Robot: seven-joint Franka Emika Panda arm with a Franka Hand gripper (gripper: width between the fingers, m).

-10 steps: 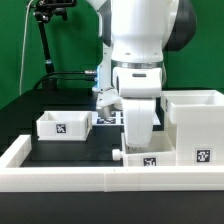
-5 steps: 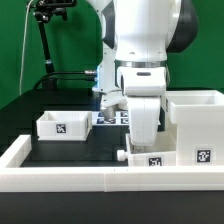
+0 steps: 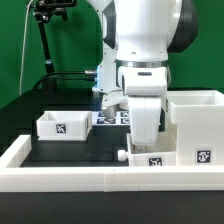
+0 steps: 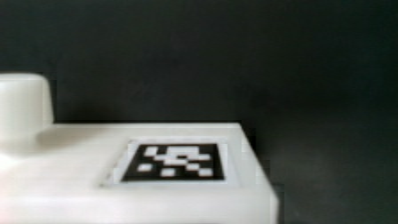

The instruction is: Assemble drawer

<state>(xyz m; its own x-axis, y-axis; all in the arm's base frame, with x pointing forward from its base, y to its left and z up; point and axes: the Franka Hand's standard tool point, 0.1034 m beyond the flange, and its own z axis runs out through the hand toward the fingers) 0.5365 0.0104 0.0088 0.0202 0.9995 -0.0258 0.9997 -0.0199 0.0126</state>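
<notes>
In the exterior view, the drawer's tall white shell stands at the right. One small tray sits apart at the left. A second tray, with a round knob, lies against the front rim wall beside the shell. My gripper hangs straight down onto this tray's top edge; its fingertips are hidden and it is shut. The wrist view shows the tray's tagged face and its knob very close, with no fingers showing.
A long low white rim wall runs along the front and up the exterior view's left side. The marker board lies flat behind the arm. A black stand with cables rises at the back left.
The arm and the tray under it have shifted slightly toward the exterior view's right, closer to the shell. The left tray has not moved.
</notes>
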